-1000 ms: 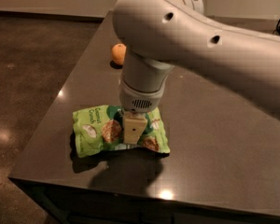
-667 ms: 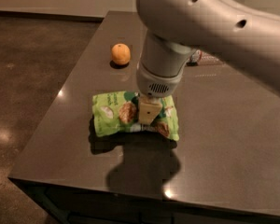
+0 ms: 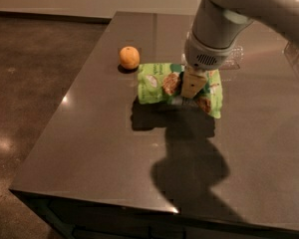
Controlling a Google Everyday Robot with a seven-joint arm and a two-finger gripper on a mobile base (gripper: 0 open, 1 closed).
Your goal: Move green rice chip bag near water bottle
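Note:
The green rice chip bag is a crinkly bright green pouch with pictures of brown chips. It hangs just above the dark table top, with its shadow beneath it. My gripper comes down from the big grey arm and is shut on the middle of the bag. The water bottle shows only as a bit of clear plastic just behind the arm; the rest of it is hidden. The bag's right end is close in front of it.
A round orange fruit sits on the table just left of the bag. Another clear object shows at the right edge. The table's left and front edges drop to a dark floor.
My gripper has carried the bag up off the table, to the right and towards the back, past the orange fruit and closer to the bottle.

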